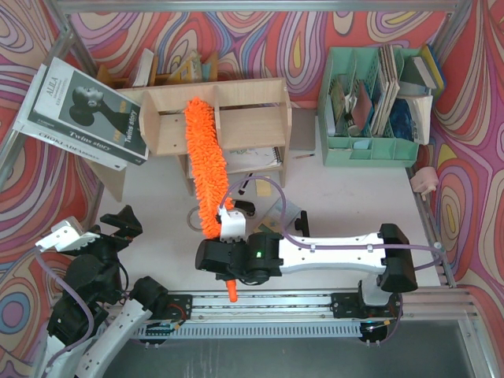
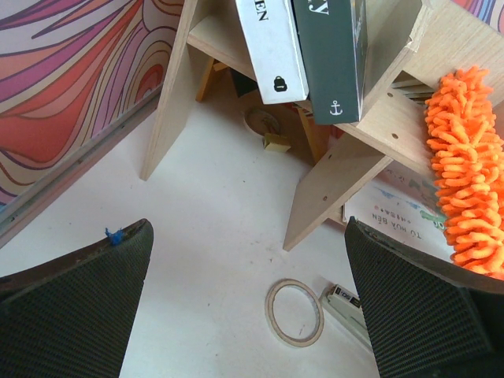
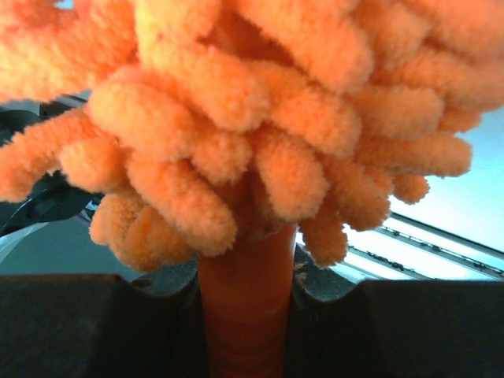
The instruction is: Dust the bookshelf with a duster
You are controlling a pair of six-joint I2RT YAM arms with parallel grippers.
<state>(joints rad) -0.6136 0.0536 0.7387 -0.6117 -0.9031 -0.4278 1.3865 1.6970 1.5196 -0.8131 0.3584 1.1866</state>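
Observation:
The bookshelf (image 1: 252, 98) is a light plywood unit at the back centre of the table. The orange fluffy duster (image 1: 206, 161) lies tilted across its front, tip on the top board, thin handle pointing toward the arms. My right gripper (image 1: 229, 227) is shut on the handle just below the fluff; in the right wrist view the handle (image 3: 246, 307) sits clamped between the dark fingers (image 3: 94, 323), and fluff (image 3: 252, 118) fills the view. My left gripper (image 1: 118, 224) stands open near the left front; its view shows a shelf leg (image 2: 335, 181) and the duster (image 2: 468, 173).
A large book (image 1: 83, 114) leans at the shelf's left end. A mint-green organiser (image 1: 370, 150) with books stands back right, and a darker wooden rack (image 1: 118, 77) stands behind the shelf. A tape ring (image 2: 294, 313) and a small box (image 2: 342, 303) lie on the table ahead of my left gripper.

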